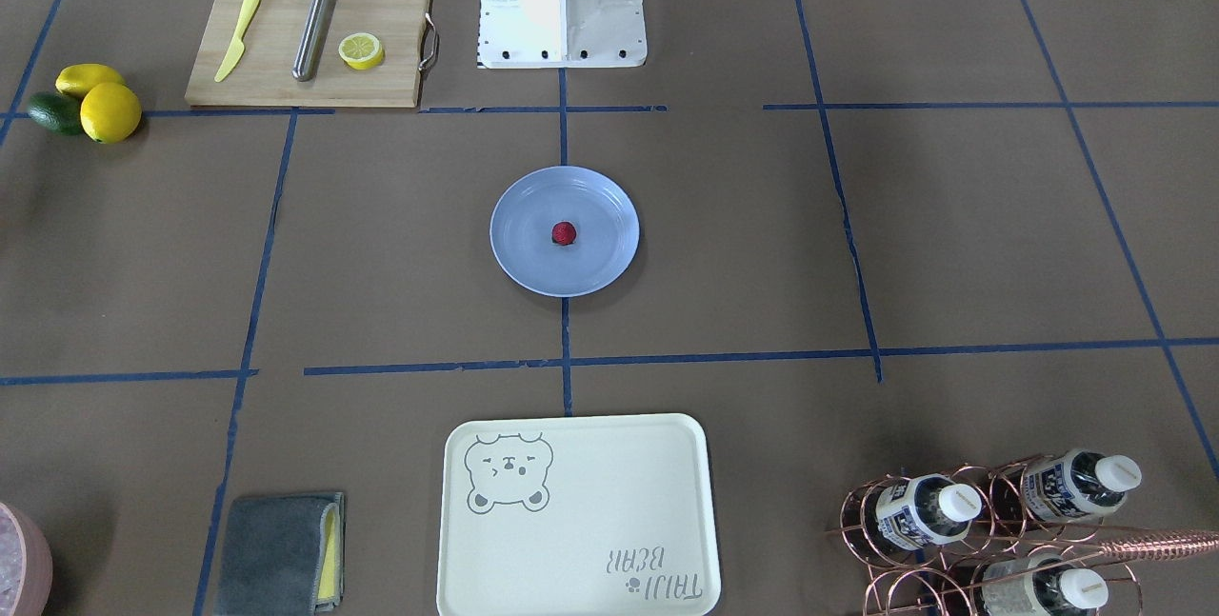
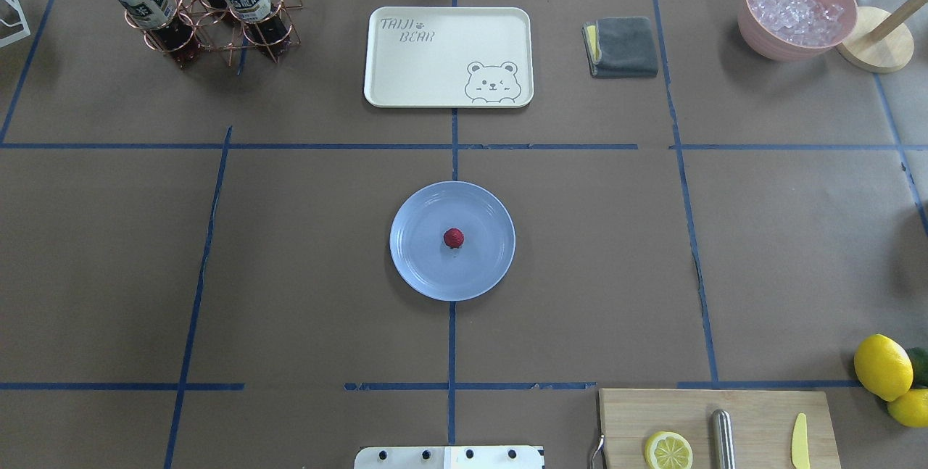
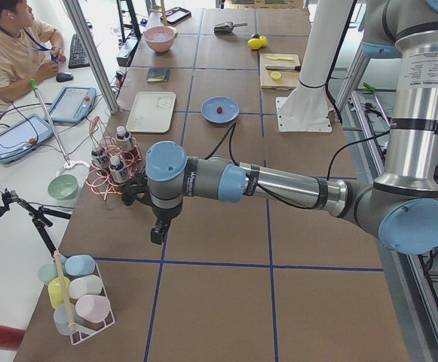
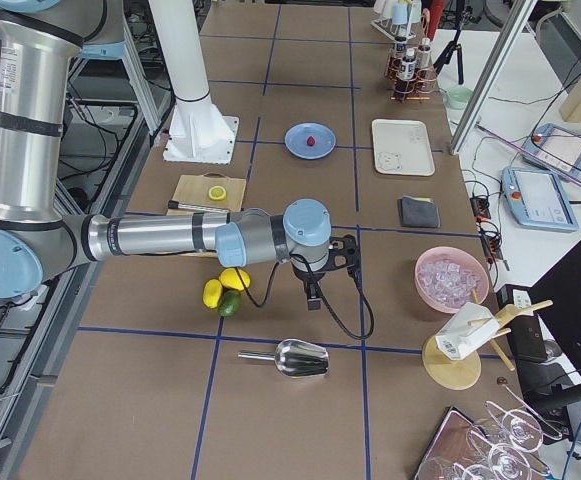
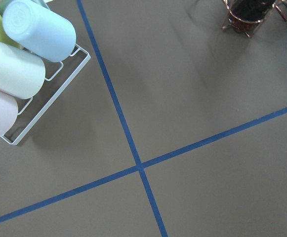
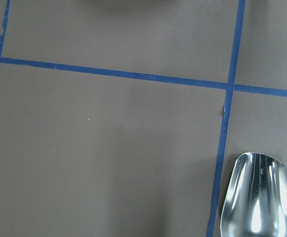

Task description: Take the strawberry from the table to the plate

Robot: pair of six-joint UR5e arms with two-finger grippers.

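The strawberry (image 1: 564,233) (image 2: 454,238), small and dark red, lies in the middle of the light-blue plate (image 1: 519,266) (image 2: 419,267) at the centre of the brown table (image 1: 952,245). Both arms are far from the plate, and neither appears in the overhead or front-facing views. The left gripper (image 3: 158,231) hangs over the table's left end near the bottle rack; the right gripper (image 4: 313,297) hangs over the right end beside the lemons. Both are wide open. The wrist views show taped table, with a cup rack and part of the bottle rack in the left one and the metal scoop in the right.
A cream bear tray (image 2: 448,56) and grey cloth (image 2: 622,46) lie beyond the plate. A bottle rack (image 2: 196,1) and a pink ice bowl (image 2: 796,9) stand at the far corners. A cutting board (image 1: 309,43), lemons (image 1: 107,109) and a metal scoop (image 6: 258,197) lie on the right side.
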